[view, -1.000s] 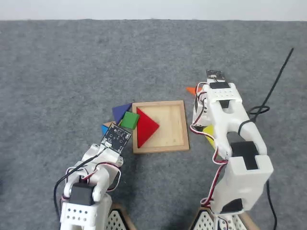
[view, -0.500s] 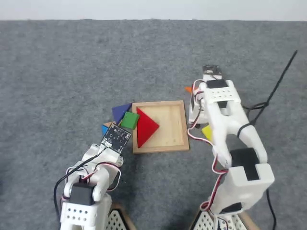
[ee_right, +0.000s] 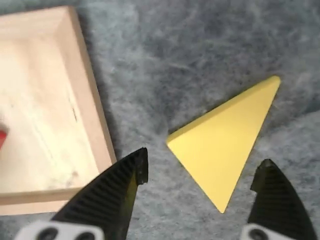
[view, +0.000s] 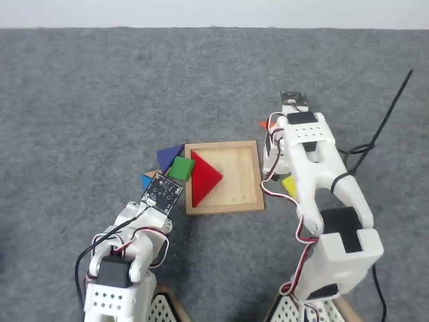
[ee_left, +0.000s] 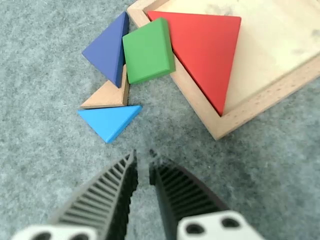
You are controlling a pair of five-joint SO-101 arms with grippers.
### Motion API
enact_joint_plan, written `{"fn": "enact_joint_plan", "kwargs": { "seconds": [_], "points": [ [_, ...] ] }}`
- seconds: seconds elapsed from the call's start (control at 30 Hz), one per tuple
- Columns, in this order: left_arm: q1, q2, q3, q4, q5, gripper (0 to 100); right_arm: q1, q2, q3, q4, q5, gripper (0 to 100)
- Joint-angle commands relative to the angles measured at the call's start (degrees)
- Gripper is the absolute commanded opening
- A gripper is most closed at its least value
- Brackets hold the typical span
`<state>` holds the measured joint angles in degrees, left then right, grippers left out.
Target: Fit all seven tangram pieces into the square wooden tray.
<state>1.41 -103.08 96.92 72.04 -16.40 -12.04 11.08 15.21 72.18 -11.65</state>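
Left gripper (ee_left: 142, 157) at the tray's (ee_left: 260, 95) 8 o'clock, fingers nearly together, holding nothing; dark blue triangle (ee_left: 107, 50), tan piece (ee_left: 107, 97), light blue triangle (ee_left: 109, 121) and green square (ee_left: 148, 50) clustered at 9 o'clock; red triangle (ee_left: 205, 47) inside; yellow triangle (ee_right: 225, 145) at 3 o'clock, between the right gripper's (ee_right: 204, 162) wide-spread fingers.

A grey, short-piled carpet-like mat (view: 94, 94) forms the whole working surface, under soft, even light. Along its far edge runs a pale, off-white strip (view: 214, 12) — possibly a wall.
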Motion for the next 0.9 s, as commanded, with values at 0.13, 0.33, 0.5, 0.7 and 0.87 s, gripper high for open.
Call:
{"fn": "enact_joint_plan", "kwargs": {
  "seconds": [0.13, 0.33, 0.5, 0.7, 0.87],
  "points": [
    [-0.09, -0.26, -0.48, 0.26, 0.18, 4, 1.19, 0.84, 0.53, -2.68, 0.44, 33.6],
    [-0.09, -0.26, -0.48, 0.26, 0.18, 4, 1.36, 1.80, 0.62, -2.95, 0.18, 33.6],
    [-0.09, -0.26, -0.48, 0.26, 0.18, 4, 1.89, 4.53, 0.26, -3.03, 0.09, 33.4],
    [-0.09, -0.26, -0.48, 0.26, 0.18, 4, 3.91, 6.20, 0.26, -4.97, 0.09, 33.3],
    [-0.09, -0.26, -0.48, 0.26, 0.18, 4, 3.65, 6.20, 0.26, -4.97, 0.09, 33.2]
  ]
}}
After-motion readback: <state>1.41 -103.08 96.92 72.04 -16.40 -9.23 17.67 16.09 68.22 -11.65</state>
